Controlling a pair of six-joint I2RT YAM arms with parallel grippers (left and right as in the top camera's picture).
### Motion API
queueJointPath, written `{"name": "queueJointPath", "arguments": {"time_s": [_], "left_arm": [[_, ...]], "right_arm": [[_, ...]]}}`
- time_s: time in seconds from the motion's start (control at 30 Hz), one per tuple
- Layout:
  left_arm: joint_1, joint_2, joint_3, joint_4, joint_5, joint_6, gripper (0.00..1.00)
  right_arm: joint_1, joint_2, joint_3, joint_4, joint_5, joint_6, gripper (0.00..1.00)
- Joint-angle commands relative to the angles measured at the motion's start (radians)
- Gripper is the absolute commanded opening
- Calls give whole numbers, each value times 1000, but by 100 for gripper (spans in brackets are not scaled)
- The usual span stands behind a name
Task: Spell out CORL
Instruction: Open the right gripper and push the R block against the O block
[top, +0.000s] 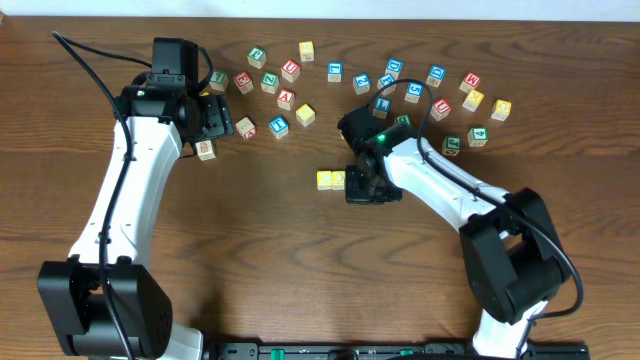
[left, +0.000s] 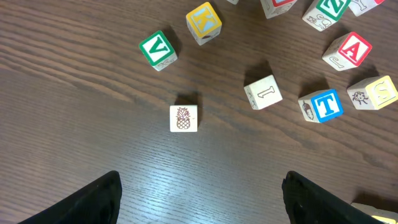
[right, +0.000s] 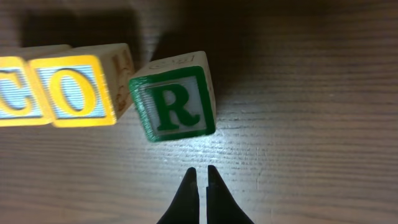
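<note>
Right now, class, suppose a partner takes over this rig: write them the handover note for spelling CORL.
Left gripper: open, empty, above the pineapple cube among the loose cubes.
Right gripper: shut, empty, tips just short of the R cube.
C cube and O cube sit side by side. R is next to O but skewed.
Done: C, O and R are in the row.
Left: square up R. The L cube cannot be picked out in these views, so find it in the scatter and set it after R.
</note>
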Motion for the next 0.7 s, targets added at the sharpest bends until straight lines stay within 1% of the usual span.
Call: {"name": "queueJointPath", "arguments": {"time_s": [0.0,0.67], "left_arm": [[2,2,22,-2,-16,-9,82],[2,2,22,-2,-16,-9,82]], "right_arm": [[-8,31,-3,5,-17,-3,1],[-31,35,-3,86,-25,-14,1]]}}
